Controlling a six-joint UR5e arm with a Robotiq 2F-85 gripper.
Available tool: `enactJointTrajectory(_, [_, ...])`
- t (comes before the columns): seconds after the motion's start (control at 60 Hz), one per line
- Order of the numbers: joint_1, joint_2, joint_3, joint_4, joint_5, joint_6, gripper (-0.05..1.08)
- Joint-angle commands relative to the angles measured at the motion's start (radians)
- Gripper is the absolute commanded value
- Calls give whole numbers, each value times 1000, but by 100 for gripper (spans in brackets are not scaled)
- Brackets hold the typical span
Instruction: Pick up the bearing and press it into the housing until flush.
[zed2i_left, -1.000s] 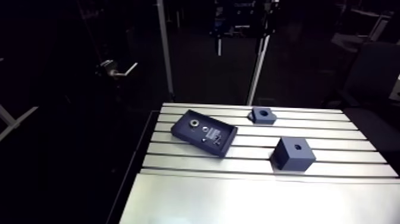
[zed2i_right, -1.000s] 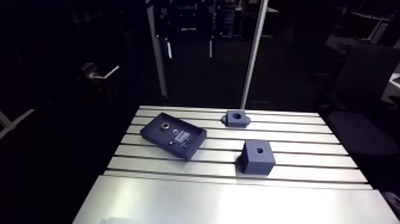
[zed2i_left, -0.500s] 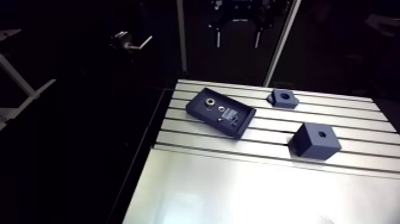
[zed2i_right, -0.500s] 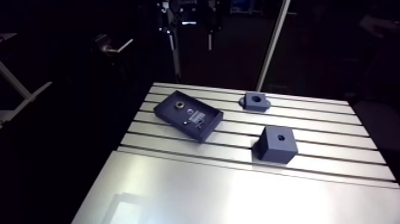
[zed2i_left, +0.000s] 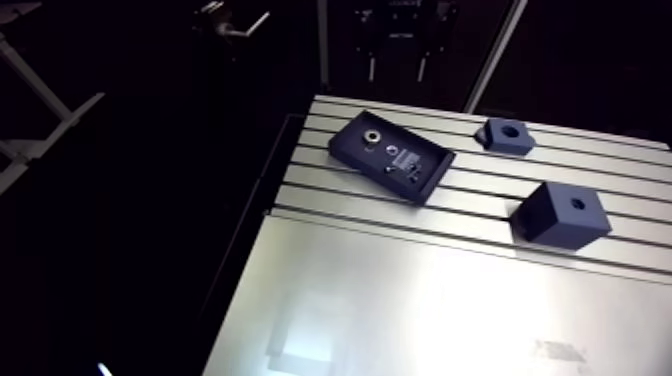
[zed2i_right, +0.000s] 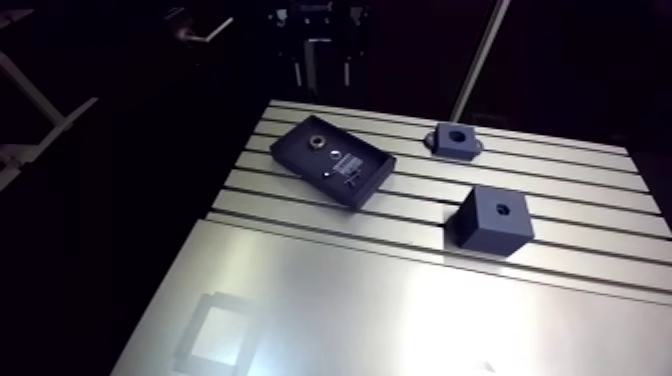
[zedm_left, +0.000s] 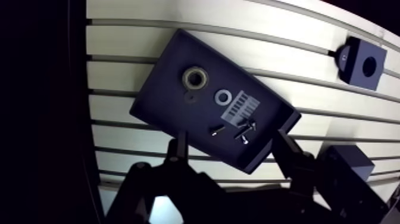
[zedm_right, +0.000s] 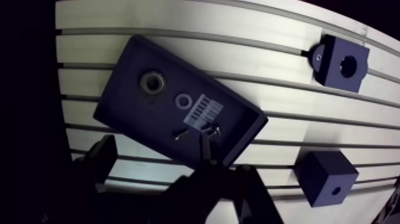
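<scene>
A dark shallow tray (zedm_left: 178, 71) lies askew on the slotted table. In it sits the ring-shaped metal bearing (zedm_left: 195, 78), with a small washer (zedm_left: 224, 96) and a few screws (zedm_left: 241, 128) beside it. My gripper (zedm_left: 232, 152) hovers open over the tray's near edge. Its two fingers (zedm_left: 177, 149) stand wide apart with nothing between them. The bearing lies ahead of them. The housing (zedm_left: 361, 62), a dark block with a wide round bore, stands beyond the tray near the table's far edge. In the arm view I see the tray (zed2i_left: 390, 157), bearing (zed2i_left: 371, 138) and housing (zed2i_left: 505, 135).
A dark cube (zed2i_left: 560, 212) with a small hole in its top stands beside the tray, nearer than the housing. A smooth metal sheet (zed2i_left: 430, 310) covers the table's (zed2i_left: 480, 195) near half. The table's left edge runs close to the tray.
The arm view has shifted and now looks more steeply down on the table, so the camera moved. Tray, housing and cube lie where they were.
</scene>
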Motion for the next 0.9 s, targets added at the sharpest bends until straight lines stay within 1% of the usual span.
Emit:
enactJointTrajectory(0.017, [3, 33, 20, -35, -1, -8, 30])
enactJointTrajectory(0.183, [6, 37, 40, -48, -1, -14, 32])
enactJointTrajectory(0.35, [8, 56, 64, -95, 0, -16, 34])
enactJointTrajectory(0.65, [9, 80, 72, -107, 0, -16, 37])
enactJointTrajectory(0.9, [11, 95, 77, -139, 0, -29, 37])
